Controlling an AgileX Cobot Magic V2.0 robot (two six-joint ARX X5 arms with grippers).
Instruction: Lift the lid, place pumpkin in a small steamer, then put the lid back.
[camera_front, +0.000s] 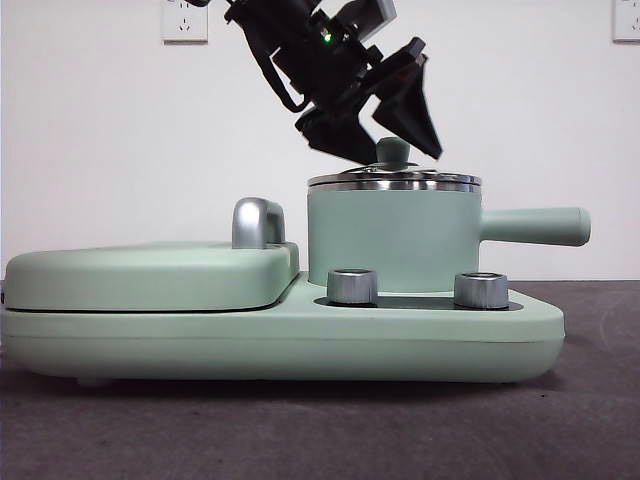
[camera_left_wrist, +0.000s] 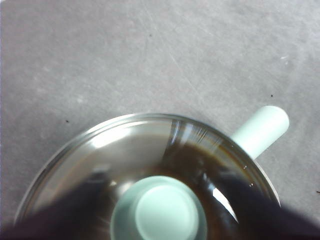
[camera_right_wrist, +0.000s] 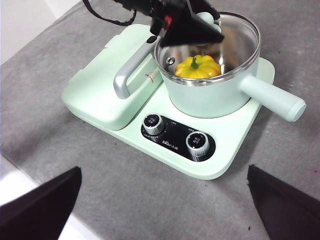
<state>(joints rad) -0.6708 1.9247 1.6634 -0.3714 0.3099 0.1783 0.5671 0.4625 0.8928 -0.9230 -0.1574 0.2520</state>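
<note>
The lid (camera_front: 394, 180) sits on the small steamer (camera_front: 392, 238), left gripper (camera_front: 385, 125) spread apart around its knob. Only the right wrist view shows the pumpkin (camera_right_wrist: 198, 67) inside; right gripper (camera_right_wrist: 165, 200) hangs released above the counter (camera_right_wrist: 100, 175).

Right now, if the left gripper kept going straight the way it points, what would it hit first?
Most likely the lid's knob: the left gripper hangs just above it with open jaws on either side, over the steamer.

Pumpkin (camera_right_wrist: 198, 66) in steamer (camera_front: 392, 240); lid (camera_front: 394, 180) on top.
</note>
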